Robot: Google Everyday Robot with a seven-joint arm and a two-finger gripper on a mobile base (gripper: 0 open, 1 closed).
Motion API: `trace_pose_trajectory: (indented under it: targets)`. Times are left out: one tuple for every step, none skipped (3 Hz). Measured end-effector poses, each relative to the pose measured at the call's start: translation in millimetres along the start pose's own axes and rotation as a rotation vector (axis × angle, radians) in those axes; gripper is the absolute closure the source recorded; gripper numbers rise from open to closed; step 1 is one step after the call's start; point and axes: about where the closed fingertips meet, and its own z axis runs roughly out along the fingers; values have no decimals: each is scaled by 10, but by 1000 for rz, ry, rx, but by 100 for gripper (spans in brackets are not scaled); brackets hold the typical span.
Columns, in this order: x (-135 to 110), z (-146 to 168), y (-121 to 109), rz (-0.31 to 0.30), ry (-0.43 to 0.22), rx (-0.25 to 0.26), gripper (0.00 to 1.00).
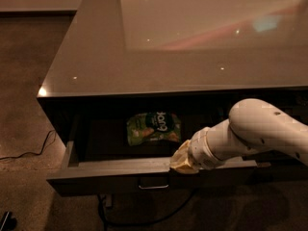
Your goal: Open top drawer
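The top drawer [110, 170] stands pulled out from under the counter, its dark front panel facing me and a small metal handle [153, 185] at its centre. Its dark inner floor shows. My gripper [181, 161] sits at the top edge of the drawer front, right of the handle, at the end of the white arm [255, 134] that comes in from the right.
A green snack bag [153, 127] lies flat inside the drawer. The glossy grey countertop [183, 42] overhangs the drawer. A black cable [29, 150] lies on the carpet at the left, and another cable [139, 220] runs under the drawer.
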Motion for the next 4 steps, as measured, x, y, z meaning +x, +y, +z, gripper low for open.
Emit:
trace_pose_trajectory:
  targets:
    - [-13,-37,5,4,-4,8,12]
    - [-35,-48,-13,4,-6,16,0]
    - [-35,-48,-13,4,-6,16,0]
    - [-59,-71,-9,1,-32,18,0]
